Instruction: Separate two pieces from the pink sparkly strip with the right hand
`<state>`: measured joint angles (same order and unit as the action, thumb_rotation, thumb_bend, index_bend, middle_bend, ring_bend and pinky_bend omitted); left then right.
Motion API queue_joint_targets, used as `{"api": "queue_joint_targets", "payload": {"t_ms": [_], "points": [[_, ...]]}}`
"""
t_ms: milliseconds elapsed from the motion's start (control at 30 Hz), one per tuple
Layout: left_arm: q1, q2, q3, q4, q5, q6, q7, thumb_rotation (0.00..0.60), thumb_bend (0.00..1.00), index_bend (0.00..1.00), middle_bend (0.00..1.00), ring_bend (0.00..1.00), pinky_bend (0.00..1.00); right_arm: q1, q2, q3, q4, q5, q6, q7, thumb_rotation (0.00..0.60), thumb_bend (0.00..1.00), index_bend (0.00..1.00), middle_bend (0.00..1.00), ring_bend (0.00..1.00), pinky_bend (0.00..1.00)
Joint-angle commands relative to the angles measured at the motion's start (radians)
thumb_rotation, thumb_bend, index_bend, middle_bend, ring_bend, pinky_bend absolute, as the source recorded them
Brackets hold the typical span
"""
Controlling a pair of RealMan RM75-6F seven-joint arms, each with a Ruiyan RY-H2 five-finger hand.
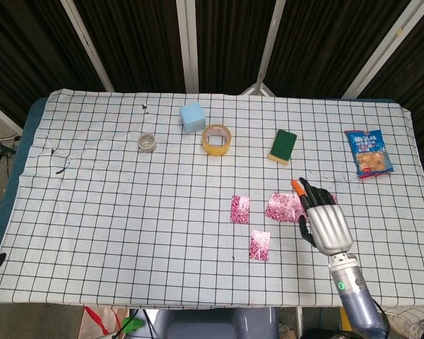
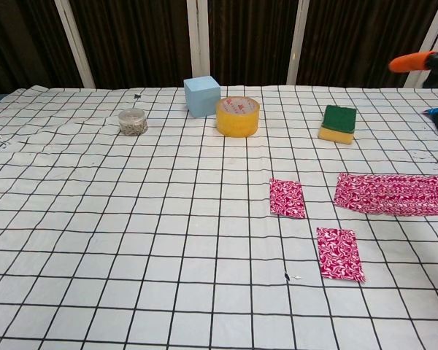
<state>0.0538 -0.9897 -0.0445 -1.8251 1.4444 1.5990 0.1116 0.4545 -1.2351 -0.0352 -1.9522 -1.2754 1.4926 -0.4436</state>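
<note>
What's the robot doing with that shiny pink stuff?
It's splitting a pink sparkly strip into pieces. Two small pink pieces already lie apart from it on the checkered table. The right hand is up above the strip, holding nothing. The left hand is just in view at the left edge.

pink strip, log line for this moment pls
two pieces lie apart from strip | right robot hand above strip, empty | left just in view at left edge
</note>
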Motion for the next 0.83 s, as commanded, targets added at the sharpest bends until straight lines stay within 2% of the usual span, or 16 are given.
{"api": "queue_joint_targets", "payload": {"t_ms": [33, 133, 233, 400, 667, 833], "points": [[0.005, 0.004, 0.003, -0.002, 0.008, 0.009, -0.012, 0.600, 0.32, 0.16, 0.00, 0.00, 0.10, -0.090, 0.069, -0.077, 0.057, -0.092, 0.082, 0.056, 0.600, 0.67, 0.00, 0.06, 0.14, 0.14], [0.011, 0.009, 0.006, 0.000, 0.017, 0.018, -0.027, 0.600, 0.32, 0.16, 0.00, 0.00, 0.10, -0.142, 0.090, -0.104, 0.067, -0.122, 0.126, 0.086, 0.600, 0.67, 0.00, 0.06, 0.14, 0.13], [0.016, 0.015, 0.007, 0.002, 0.018, 0.022, -0.045, 0.600, 0.32, 0.16, 0.00, 0.00, 0.10, -0.190, 0.101, -0.123, 0.079, -0.154, 0.165, 0.121, 0.600, 0.67, 0.00, 0.06, 0.14, 0.07], [0.021, 0.024, 0.010, 0.004, 0.017, 0.024, -0.066, 0.600, 0.32, 0.16, 0.00, 0.00, 0.10, -0.239, 0.117, -0.144, 0.080, -0.163, 0.177, 0.135, 0.600, 0.67, 0.00, 0.06, 0.11, 0.01], [0.035, 0.040, 0.021, 0.007, 0.022, 0.032, -0.085, 0.600, 0.32, 0.16, 0.00, 0.00, 0.10, -0.280, 0.137, -0.092, 0.082, -0.119, 0.197, 0.178, 0.600, 0.67, 0.00, 0.06, 0.10, 0.01], [0.038, 0.041, 0.020, 0.010, 0.023, 0.036, -0.095, 0.600, 0.32, 0.16, 0.00, 0.00, 0.10, -0.294, 0.150, -0.082, 0.090, -0.131, 0.187, 0.215, 0.600, 0.67, 0.00, 0.06, 0.10, 0.01]]}}
